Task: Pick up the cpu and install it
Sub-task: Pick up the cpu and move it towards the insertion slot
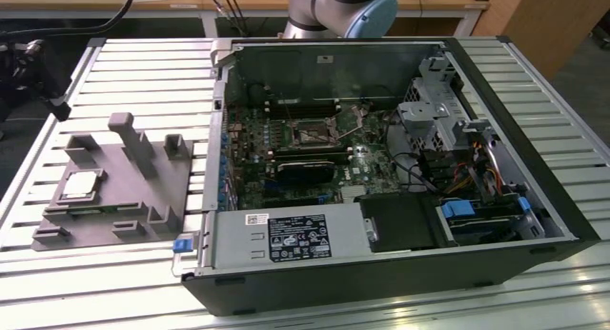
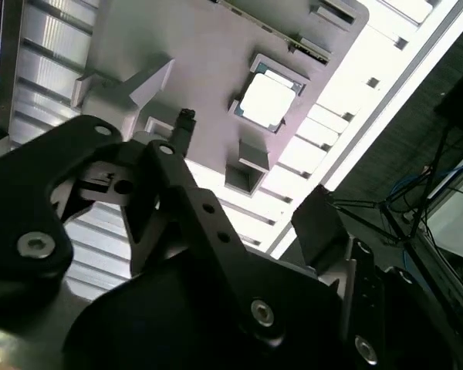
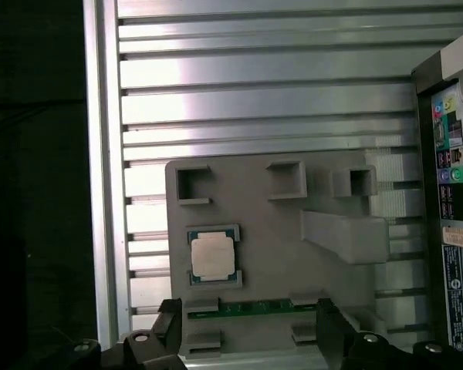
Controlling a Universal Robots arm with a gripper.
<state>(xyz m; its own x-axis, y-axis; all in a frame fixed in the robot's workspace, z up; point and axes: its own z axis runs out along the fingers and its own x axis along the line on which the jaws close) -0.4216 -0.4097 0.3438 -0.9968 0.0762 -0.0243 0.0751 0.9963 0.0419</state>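
I see the cpu (image 1: 78, 186) lying flat, silver top up, in a square recess of the grey holder block (image 1: 124, 205), at the exterior view's left, about mid-height. In the second wrist view the gripper (image 2: 251, 173) hangs above that block, clear of the chip, its jaws released and spread wide with nothing between them. The block rests on the slatted metal counter (image 1: 143, 66), just beside the open computer case (image 1: 333, 291). The motherboard socket (image 1: 313, 136) sits near the frame's centre, well apart from the chip.
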